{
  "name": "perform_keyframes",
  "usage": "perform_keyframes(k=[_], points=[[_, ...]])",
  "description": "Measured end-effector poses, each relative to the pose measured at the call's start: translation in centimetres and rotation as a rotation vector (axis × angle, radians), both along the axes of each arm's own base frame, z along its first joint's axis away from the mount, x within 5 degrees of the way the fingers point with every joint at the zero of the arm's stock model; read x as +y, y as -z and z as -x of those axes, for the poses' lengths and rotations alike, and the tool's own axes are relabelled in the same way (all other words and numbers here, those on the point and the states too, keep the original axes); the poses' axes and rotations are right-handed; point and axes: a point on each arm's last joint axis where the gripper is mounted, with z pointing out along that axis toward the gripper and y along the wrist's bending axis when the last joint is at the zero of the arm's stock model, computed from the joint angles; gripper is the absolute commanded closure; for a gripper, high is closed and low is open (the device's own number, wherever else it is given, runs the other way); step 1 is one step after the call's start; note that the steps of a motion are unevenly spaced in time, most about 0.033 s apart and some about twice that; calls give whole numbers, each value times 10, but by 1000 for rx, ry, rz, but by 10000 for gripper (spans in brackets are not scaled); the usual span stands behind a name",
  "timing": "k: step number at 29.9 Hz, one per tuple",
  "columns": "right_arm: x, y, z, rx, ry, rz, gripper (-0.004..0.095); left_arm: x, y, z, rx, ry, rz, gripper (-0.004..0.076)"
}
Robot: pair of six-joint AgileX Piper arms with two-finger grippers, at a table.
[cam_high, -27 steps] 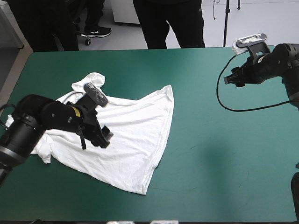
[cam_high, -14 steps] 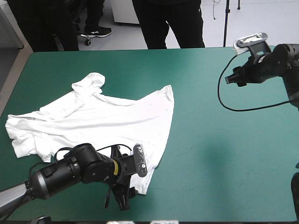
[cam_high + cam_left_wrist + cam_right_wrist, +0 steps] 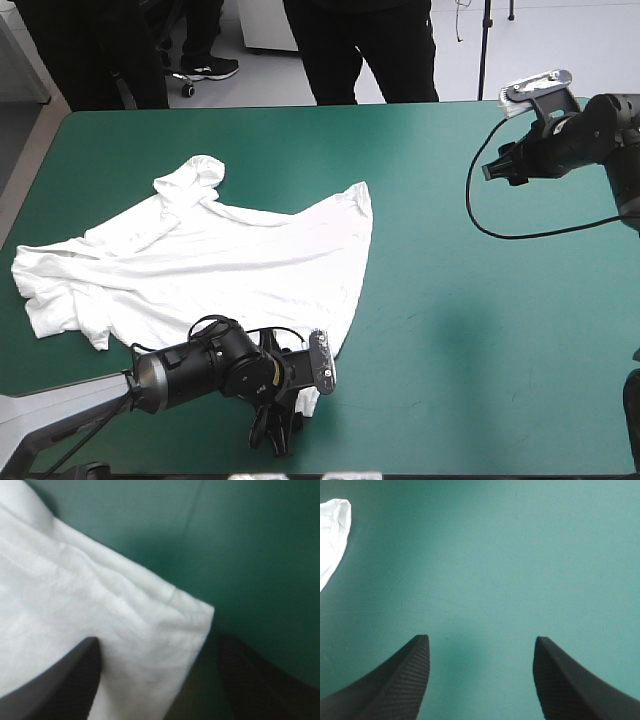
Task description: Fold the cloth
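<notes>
Mostly flat, wrinkled white T-shirt (image 3: 230, 270); corner under left tool (image 3: 160, 639).

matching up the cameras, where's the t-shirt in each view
High view: T-shirt spread out on the left half of the cover.
Left wrist view: its hem corner lies between the left gripper's open fingers.
Right wrist view: a small white edge far ahead of the right gripper, off to one side.
Shared landmark: the teal-green cover, in all three.

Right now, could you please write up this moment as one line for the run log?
T-shirt: spread out, unfolded | left gripper: open, straddling near hem corner | right gripper: open, over bare teal-green cover
</notes>
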Motion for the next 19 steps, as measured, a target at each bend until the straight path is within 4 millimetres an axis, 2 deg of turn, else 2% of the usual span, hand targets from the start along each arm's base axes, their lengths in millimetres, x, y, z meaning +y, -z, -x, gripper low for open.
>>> perform_keyframes(k=[4,7,10,16,19], points=[[0,0,0,-1,-5,4,331,-5,4,-1,25,-14,0,260],[1,0,0,-2,-19,12,331,-8,5,-2,34,-25,13,345],[9,0,0,-2,-57,24,331,-10,5,-3,30,-23,33,474],[53,17,-14,26,-191,39,331,-14,5,-6,16,-32,68,731],[76,27,-28,30,-257,59,331,-14,5,-7,16,-43,81,741]])
